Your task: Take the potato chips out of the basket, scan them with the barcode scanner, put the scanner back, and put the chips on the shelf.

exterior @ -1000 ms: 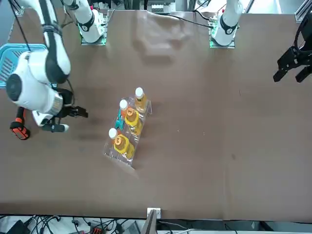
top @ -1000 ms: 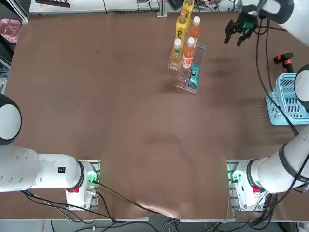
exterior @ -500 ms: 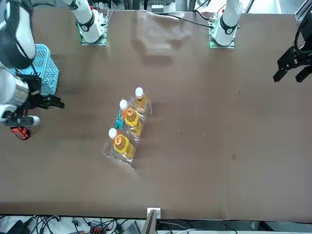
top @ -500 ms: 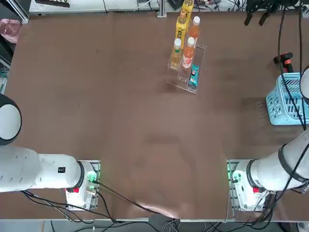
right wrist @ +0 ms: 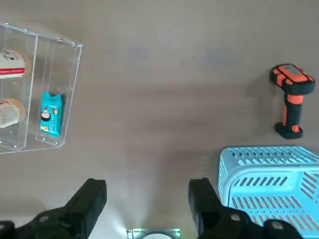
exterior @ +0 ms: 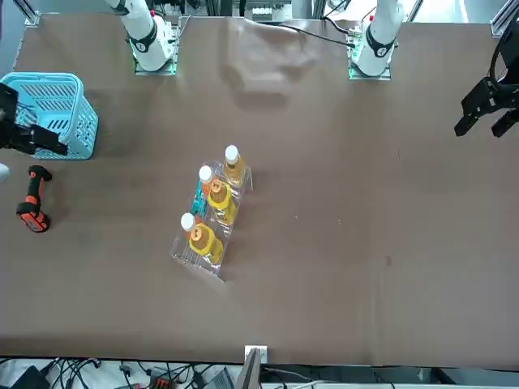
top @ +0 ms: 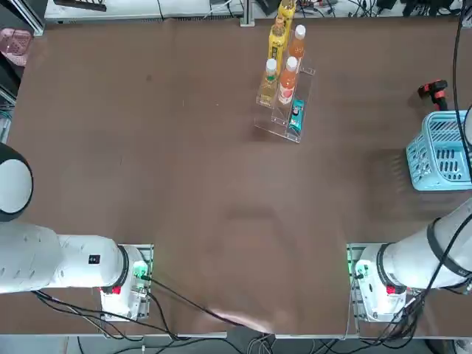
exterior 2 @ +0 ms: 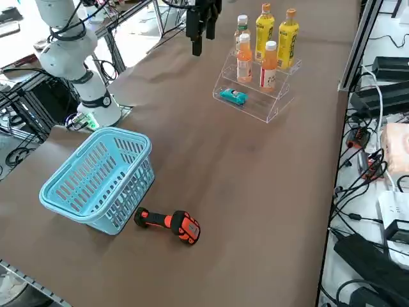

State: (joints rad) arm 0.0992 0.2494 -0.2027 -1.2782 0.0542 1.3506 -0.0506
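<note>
While our right gripper (right wrist: 144,204) hangs open and empty high above the tabletop (top: 184,184), the potato chips (right wrist: 50,114) already lie on the lowest tier of the shelf (right wrist: 67,94), off to one side of the gripper, long axis along that tier. The small teal packet looks flat and undamaged. We judge the task complete: the basket (right wrist: 269,184) appears empty, with the barcode scanner (right wrist: 290,99) lying beside it.

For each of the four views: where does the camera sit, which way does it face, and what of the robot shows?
Top: overhead, looking down; both arm bases, shelf, basket.
Front: across the table, facing the robot; both bases, right tool beside the basket.
Right side: raised, looking diagonally; the right arm's base, scanner.
Right wrist: looks straight down past the open tool; potato chips on the shelf.
All four share shelf, basket and scanner.
</note>
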